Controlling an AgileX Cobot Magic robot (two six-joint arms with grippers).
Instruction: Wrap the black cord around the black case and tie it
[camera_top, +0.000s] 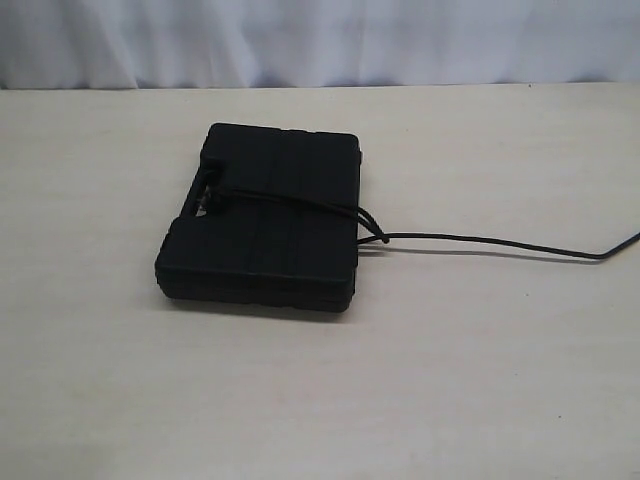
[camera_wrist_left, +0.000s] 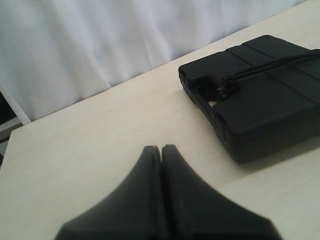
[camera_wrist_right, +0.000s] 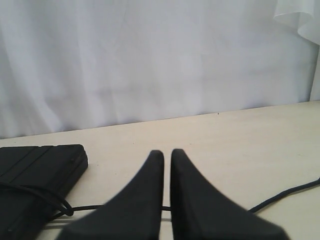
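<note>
The black case lies flat in the middle of the table. The black cord runs across its lid from the handle slot, where its frayed end sits, to a knot at the case's right edge. From there a long tail trails off to the right. Neither gripper appears in the exterior view. My left gripper is shut and empty, short of the case. My right gripper is shut with a thin slit, holding nothing; the cord lies on the table beyond it, beside the case.
The pale table stretches wide on all sides of the case. A white curtain hangs along the table's far edge.
</note>
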